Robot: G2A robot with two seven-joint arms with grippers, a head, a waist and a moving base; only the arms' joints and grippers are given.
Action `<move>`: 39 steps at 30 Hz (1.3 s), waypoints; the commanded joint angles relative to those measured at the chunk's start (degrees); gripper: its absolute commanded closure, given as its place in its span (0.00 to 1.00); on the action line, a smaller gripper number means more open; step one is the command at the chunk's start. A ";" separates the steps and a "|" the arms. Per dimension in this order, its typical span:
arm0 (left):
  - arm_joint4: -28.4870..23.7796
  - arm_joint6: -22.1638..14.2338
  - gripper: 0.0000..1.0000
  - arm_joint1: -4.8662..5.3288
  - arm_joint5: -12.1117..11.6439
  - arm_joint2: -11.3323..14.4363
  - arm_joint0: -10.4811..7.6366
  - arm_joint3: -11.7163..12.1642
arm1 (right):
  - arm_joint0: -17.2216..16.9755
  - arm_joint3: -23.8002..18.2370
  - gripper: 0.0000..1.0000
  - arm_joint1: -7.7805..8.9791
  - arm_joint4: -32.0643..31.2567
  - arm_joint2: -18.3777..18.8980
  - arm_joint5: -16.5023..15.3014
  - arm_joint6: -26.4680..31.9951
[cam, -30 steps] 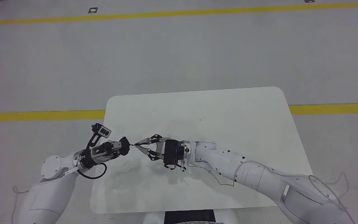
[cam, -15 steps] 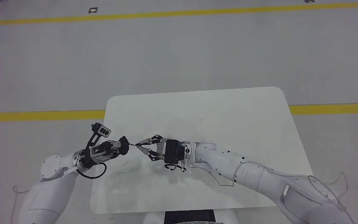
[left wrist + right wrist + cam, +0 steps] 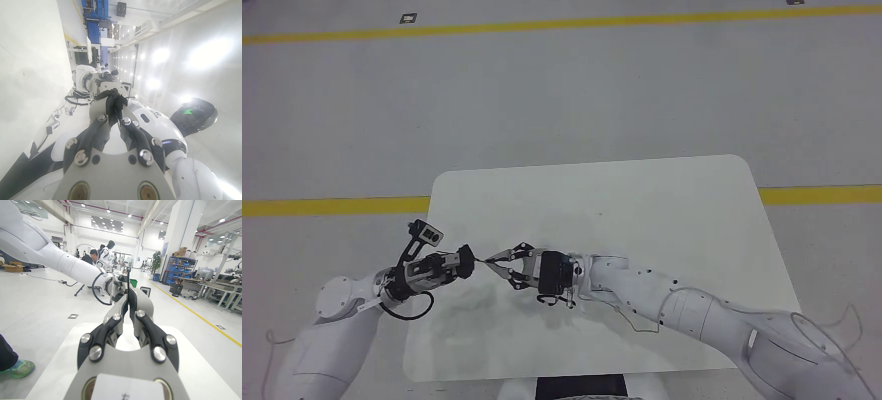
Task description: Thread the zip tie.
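A thin black zip tie (image 3: 128,285) stands up out of my right gripper (image 3: 129,299), which is shut on its strap; the square head is at the free upper end. In the top view the two grippers meet tip to tip above the near left part of the white table (image 3: 642,200). There my right gripper (image 3: 494,263) points at my left gripper (image 3: 470,262), with the zip tie (image 3: 483,261) as a short dark line between them. The left wrist view shows my left gripper (image 3: 115,103) shut on a thin black strand of the zip tie (image 3: 118,119), with the right gripper's fingers (image 3: 111,93) just beyond.
The white table (image 3: 62,351) carries nothing else. Around it lies grey floor with yellow lines (image 3: 542,24). A person's shoe (image 3: 18,368) shows at the table's side in the right wrist view.
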 commanded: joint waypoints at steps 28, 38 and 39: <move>-0.45 0.00 1.00 0.95 -0.17 1.66 -0.20 -0.20 | -0.21 1.35 1.00 -0.57 0.32 -0.52 0.00 -3.16; -1.54 0.00 1.00 1.25 -0.28 1.90 -0.28 0.05 | -0.93 2.42 1.00 -0.90 0.44 -0.52 0.00 -2.84; -1.54 0.00 1.00 1.28 -0.28 1.95 -0.29 0.06 | -0.96 2.45 1.00 -0.94 0.44 -0.52 0.00 -2.88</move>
